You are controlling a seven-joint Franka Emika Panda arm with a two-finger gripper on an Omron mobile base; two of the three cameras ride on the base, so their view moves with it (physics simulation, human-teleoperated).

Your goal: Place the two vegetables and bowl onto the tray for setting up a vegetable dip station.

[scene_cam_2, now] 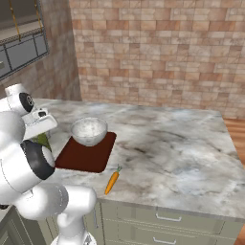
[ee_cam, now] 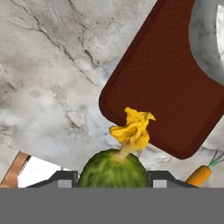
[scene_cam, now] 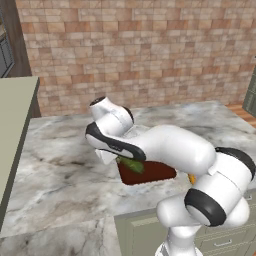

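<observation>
STEP: carry cucumber (ee_cam: 114, 168) to tray (ee_cam: 166, 92) | GRIPPER (ee_cam: 114, 178): clamped on the cucumber, hanging near the tray's corner | BOWL (scene_cam_2: 89, 130): sits on the tray's far end | CARROT (scene_cam_2: 112, 182): on tabletop (scene_cam_2: 162, 143) beside tray | TIP: move over bare tray, lower, clear of bowl, then release.

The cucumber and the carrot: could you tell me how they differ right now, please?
The cucumber is dark green with a yellow flower end; the carrot is slim and orange. The cucumber sits between the gripper fingers above the counter; the carrot lies free on the counter beside the tray. Neither is on the tray yet.
</observation>
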